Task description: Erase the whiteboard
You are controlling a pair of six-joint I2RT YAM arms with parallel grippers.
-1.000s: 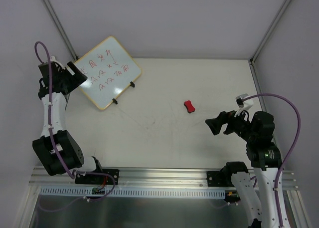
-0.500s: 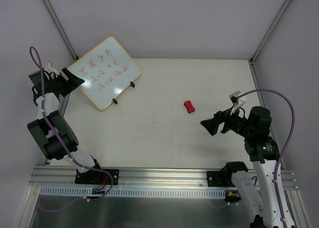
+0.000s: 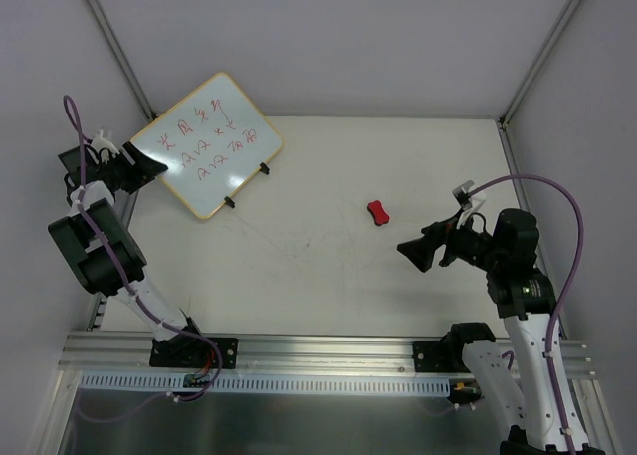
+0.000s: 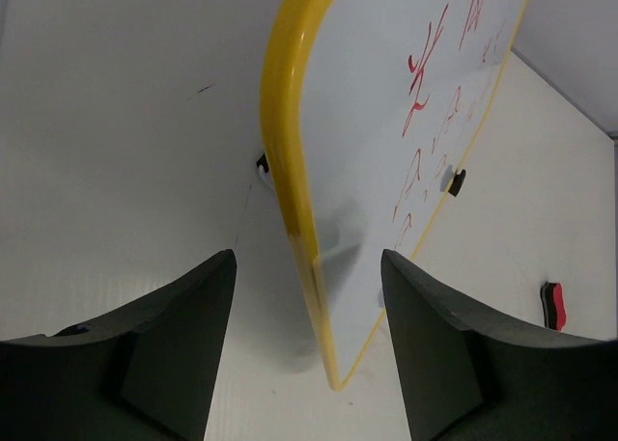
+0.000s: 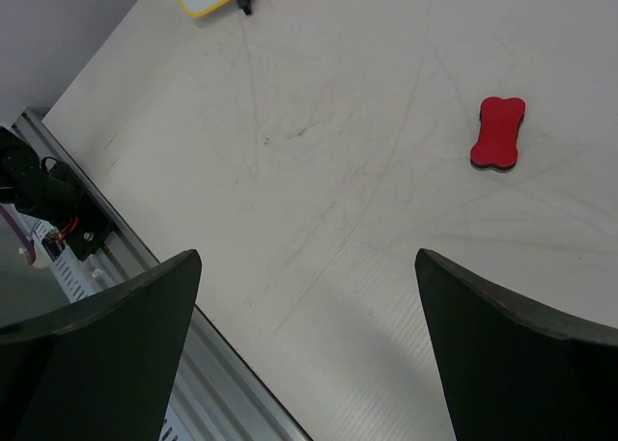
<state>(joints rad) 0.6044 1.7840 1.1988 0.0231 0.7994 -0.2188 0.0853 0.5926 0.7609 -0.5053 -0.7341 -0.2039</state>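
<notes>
The whiteboard (image 3: pixel 211 146), far left on the tabletop (image 3: pixel 328 266), looks light, stiff and slippery, so its yellow rim (image 4: pixel 288 151), between the spread-apart left jaws, seems best to pinch; the right jaws gape empty.

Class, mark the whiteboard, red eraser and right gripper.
whiteboard (image 3: pixel 211 146), top external view, middle of its written face
red eraser (image 3: pixel 378 213), top external view, its centre
right gripper (image 3: pixel 410 256), top external view, between its fingertips

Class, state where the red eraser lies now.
In the top view the eraser lies right of centre, just beyond the right end effector, far from the whiteboard.
</notes>
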